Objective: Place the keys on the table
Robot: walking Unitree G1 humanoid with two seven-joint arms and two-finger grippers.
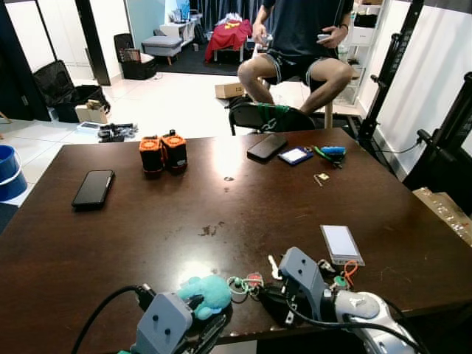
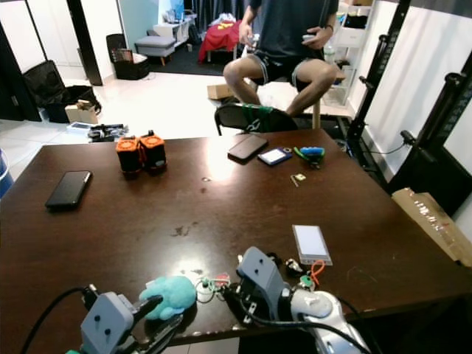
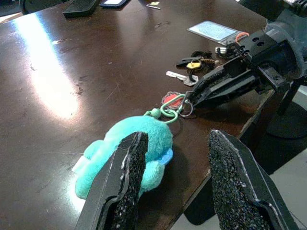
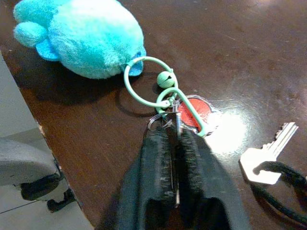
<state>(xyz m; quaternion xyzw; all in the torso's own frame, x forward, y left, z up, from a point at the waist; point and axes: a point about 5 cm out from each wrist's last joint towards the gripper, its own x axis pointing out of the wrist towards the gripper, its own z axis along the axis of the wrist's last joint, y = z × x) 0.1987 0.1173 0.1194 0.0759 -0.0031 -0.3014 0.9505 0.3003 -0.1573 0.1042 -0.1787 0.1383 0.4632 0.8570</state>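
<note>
- Right wrist view: the right end effector [image 4: 175,136] has its two black fingers pressed together on the metal ring of the keys [image 4: 168,108], right beside the green clip.
- The keys lie on the dark counter [image 1: 243,214] close to its near edge: a green loop with a small bell, a red round tag [image 4: 194,112], and a silver key [image 4: 266,155] on a black cord, just off to the side of the red tag.
- A turquoise plush toy [image 3: 127,153] is joined to the green loop and rests on the counter, on the far side of the loop from the right end effector.
- The left end effector [image 3: 175,177] hovers at the plush toy with its fingers spread wide, one finger over the toy, nothing held.
- Beyond the keys, a white card [image 1: 341,243] lies flat with an orange cord by it.
- Farther across the counter from the keys: a black phone [image 1: 94,188], two orange-and-black blocks [image 1: 163,153], a dark case [image 1: 267,146], a blue card [image 1: 295,155] and a blue-green item [image 1: 330,152].
- Past the counter's far edge a person [image 1: 299,44] sits on a chair.
</note>
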